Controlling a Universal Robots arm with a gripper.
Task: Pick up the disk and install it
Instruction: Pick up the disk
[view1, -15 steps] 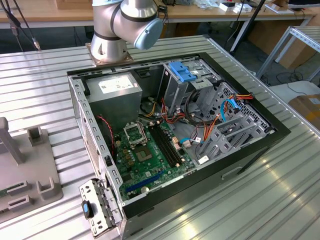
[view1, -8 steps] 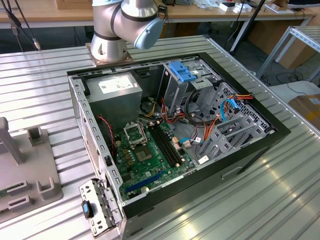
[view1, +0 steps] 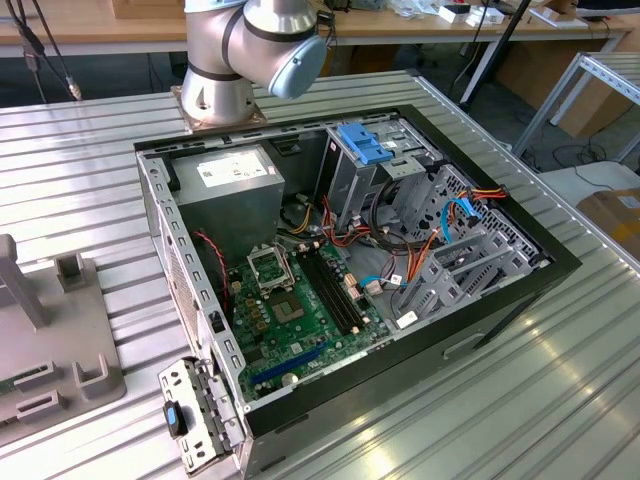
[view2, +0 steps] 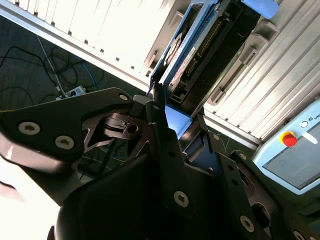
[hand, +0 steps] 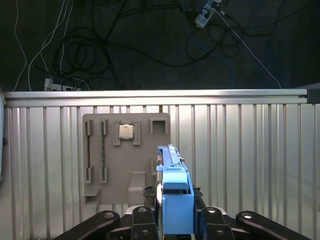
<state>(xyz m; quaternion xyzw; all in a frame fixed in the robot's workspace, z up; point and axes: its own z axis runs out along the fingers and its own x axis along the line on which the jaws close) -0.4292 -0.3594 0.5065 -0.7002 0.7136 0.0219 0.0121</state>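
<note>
Open computer case (view1: 480, 335) lies on ribbed metal table (view1: 80, 170). Green motherboard (view1: 300, 320) inside, grey power supply (view1: 225, 195) beside it. Blue latch (view1: 362, 143) tops upright grey bay (view1: 345, 190). Arm base (view1: 225, 60) near case. Grey fixture plate (view1: 95, 320) at the exterior view's left.

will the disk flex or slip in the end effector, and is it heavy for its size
Probably stiff: the disk stands straight out of the end effector with no sag. Likely heavy for its size, being a solid drive body inside a blue carrier. It might twist or slip, since it seems clamped at one end only, on smooth plastic.
</note>
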